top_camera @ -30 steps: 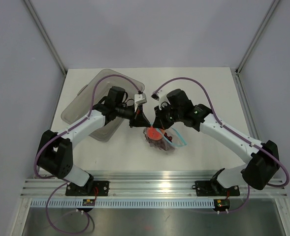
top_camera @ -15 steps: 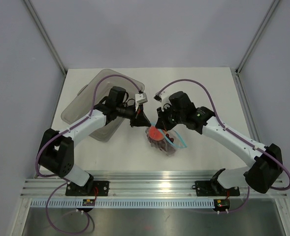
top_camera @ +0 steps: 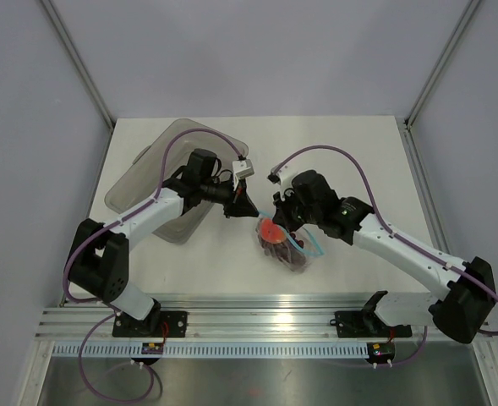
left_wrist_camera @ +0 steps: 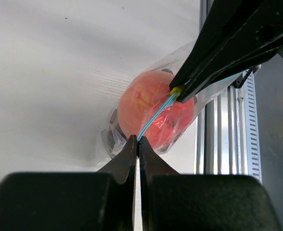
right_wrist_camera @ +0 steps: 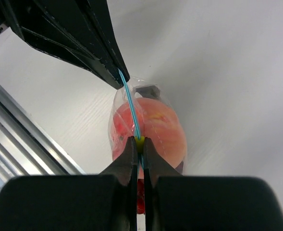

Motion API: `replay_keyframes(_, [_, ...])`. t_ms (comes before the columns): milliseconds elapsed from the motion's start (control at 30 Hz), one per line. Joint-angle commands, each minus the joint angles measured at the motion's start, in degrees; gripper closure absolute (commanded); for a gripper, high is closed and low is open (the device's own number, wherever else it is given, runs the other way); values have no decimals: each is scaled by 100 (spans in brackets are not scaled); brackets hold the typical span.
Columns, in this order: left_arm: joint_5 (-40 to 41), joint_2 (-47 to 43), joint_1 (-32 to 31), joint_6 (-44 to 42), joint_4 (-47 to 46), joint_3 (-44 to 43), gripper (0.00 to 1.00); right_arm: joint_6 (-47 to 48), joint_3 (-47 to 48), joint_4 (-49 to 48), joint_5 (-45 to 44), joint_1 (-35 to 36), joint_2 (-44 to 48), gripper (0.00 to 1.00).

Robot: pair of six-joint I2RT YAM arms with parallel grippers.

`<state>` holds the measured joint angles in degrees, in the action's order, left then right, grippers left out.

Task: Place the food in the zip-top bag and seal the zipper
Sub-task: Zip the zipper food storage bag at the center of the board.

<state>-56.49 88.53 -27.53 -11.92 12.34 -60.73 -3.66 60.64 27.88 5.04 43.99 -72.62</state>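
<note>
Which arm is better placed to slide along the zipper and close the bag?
Right, probably. The right gripper pinches the zipper partway along, with strip left ahead; the left gripper only anchors its end.

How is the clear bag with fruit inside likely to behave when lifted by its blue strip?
Probably floppy: the bag is thin film wrinkling around the peach. Likely bottom-heavy, so it may swing: the weight sits below the blue strip that the left gripper and right gripper pinch. The smooth strip could slip.
</note>
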Motion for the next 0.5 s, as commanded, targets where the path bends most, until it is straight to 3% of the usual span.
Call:
replay_keyframes(0, [806,6,362,-135,-144,8,100,208,-219,535,-750,57,415,100])
replay_keyframes(467, [569,76,406,-91,-118,-122,100,340,-633,262,-987,75,995,100])
